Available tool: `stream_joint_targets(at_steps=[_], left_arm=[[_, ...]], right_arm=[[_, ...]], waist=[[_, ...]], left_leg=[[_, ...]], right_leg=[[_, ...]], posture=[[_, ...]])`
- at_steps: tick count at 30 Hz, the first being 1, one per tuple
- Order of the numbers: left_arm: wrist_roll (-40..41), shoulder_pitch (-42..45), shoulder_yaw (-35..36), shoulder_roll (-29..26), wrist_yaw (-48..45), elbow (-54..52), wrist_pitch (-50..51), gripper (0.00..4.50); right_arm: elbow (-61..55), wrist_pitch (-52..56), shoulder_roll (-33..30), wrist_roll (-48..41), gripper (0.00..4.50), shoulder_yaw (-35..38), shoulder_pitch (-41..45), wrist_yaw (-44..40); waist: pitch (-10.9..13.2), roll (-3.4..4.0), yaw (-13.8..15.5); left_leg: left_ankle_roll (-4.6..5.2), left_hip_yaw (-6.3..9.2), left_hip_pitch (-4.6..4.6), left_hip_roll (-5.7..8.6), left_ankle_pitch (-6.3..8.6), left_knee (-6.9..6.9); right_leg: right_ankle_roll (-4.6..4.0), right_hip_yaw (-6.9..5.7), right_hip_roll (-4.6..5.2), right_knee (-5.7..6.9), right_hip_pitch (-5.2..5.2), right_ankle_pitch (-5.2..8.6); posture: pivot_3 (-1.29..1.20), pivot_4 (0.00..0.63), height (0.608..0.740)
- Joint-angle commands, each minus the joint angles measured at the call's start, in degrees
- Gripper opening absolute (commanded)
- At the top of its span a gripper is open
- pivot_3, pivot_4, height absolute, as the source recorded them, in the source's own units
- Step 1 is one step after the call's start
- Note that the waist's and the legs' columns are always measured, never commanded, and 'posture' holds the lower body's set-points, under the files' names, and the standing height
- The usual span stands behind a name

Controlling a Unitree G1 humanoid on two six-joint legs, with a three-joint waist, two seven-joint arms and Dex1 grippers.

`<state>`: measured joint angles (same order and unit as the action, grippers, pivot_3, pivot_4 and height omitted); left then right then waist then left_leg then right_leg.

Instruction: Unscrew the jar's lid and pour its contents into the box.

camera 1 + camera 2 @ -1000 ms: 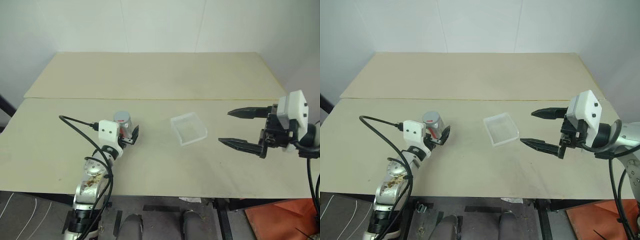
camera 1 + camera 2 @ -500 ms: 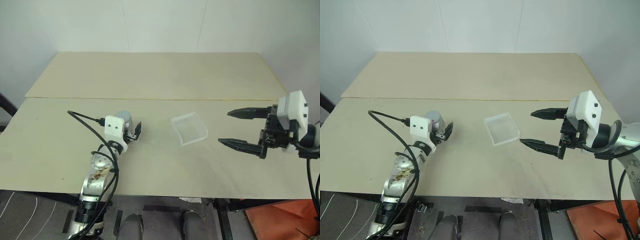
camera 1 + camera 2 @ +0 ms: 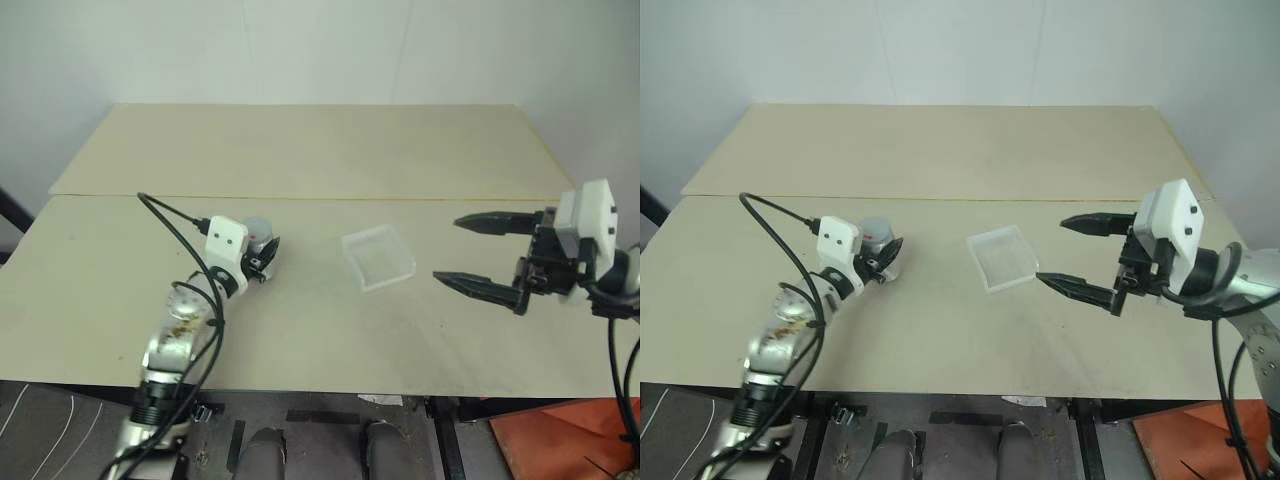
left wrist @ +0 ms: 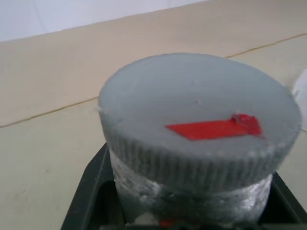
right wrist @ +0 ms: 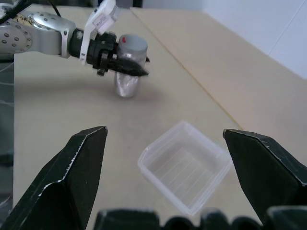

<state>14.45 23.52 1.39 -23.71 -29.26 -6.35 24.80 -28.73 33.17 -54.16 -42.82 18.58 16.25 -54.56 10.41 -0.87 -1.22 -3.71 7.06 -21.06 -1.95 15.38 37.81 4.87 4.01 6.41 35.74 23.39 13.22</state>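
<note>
the desk carried everything. the right gripper hung above it, spread wide and holding nothing, just beside the box. the box lay near the desk's middle, with nothing visible inside. the left gripper was clamped around the upright jar to the box's left, just under its grey lid, screwed on.

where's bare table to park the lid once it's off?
Bare: the far half of the beige table beyond the seam, and the strip between the grey-capped silvery jar in the left gripper and the clear plastic box. Crowded: between box and open right gripper.
</note>
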Motion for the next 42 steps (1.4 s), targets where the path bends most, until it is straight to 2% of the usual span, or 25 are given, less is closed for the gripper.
stream_joint_targets(at_steps=[1,3,8,14,21,28,42], left_arm=[[7.45,8.23,1.06,-5.17,-14.42,2.07,1.49,2.02],[10.37,12.51,0.55,-7.12,-21.3,5.74,2.36,2.02],[13.6,22.57,-3.18,-8.6,-42.98,16.73,-2.71,2.02],[9.62,31.22,-8.16,-5.56,-53.95,29.12,-10.66,2.02],[7.56,35.6,-8.37,-1.93,-57.14,36.18,-15.2,2.02],[7.34,35.82,-7.82,-1.14,-58.18,36.45,-16.01,2.02],[7.58,35.85,-6.84,-1.57,-58.36,35.84,-15.71,2.02]], right_arm=[[-0.6,1.97,2.58,-1.67,4.5,-3.44,5.78,3.92],[-0.25,3.42,4.12,-2.19,4.5,-5.52,8.93,5.52],[0.49,9.85,8.23,-2.69,4.5,-11.7,19.62,11.67],[3.55,17.56,15.25,-3.22,4.5,-16.77,31.65,18.46],[2.9,20.58,19.8,-1.96,4.5,-20.15,35.04,21.79],[3.97,21.11,22.04,0.93,4.5,-22.74,35.69,23.48],[6.53,20.06,24.84,4.49,4.5,-24.54,36.17,21.27]], waist=[[0.0,0.0,-0.02],[0.0,0.01,-0.12],[0.02,0.02,-0.7],[0.02,0.03,-1.34],[0.02,0.03,-1.61],[0.02,0.04,-2.6],[0.02,0.05,-2.92]], left_leg=[[0.0,0.01,-0.01,0.0,0.0,0.0],[-0.02,0.0,-0.02,0.0,-0.01,0.0],[-0.04,0.02,-0.08,0.0,-0.02,-0.02],[-0.07,0.06,-0.09,0.0,-0.04,-0.02],[-0.06,0.08,-0.4,0.01,-0.04,-0.01],[-0.09,0.12,-0.64,0.02,-0.07,0.01],[-0.08,0.14,-0.63,0.02,-0.07,0.01]], right_leg=[[0.0,-0.02,0.0,-0.01,0.0,0.0],[0.01,-0.02,0.01,-0.03,0.0,0.0],[0.02,-0.04,0.01,-0.07,0.05,0.02],[0.0,-0.06,0.0,0.02,0.1,0.02],[-0.03,-0.06,0.0,0.28,0.55,0.03],[-0.03,-0.05,0.0,0.41,0.77,0.03],[-0.03,-0.05,0.0,0.45,0.78,0.03]], posture=[[0.0,0.15,0.74],[0.0,0.15,0.74],[0.0,0.15,0.74],[0.0,0.15,0.74],[0.0,0.15,0.74],[0.0,0.15,0.74],[0.0,0.15,0.74]])
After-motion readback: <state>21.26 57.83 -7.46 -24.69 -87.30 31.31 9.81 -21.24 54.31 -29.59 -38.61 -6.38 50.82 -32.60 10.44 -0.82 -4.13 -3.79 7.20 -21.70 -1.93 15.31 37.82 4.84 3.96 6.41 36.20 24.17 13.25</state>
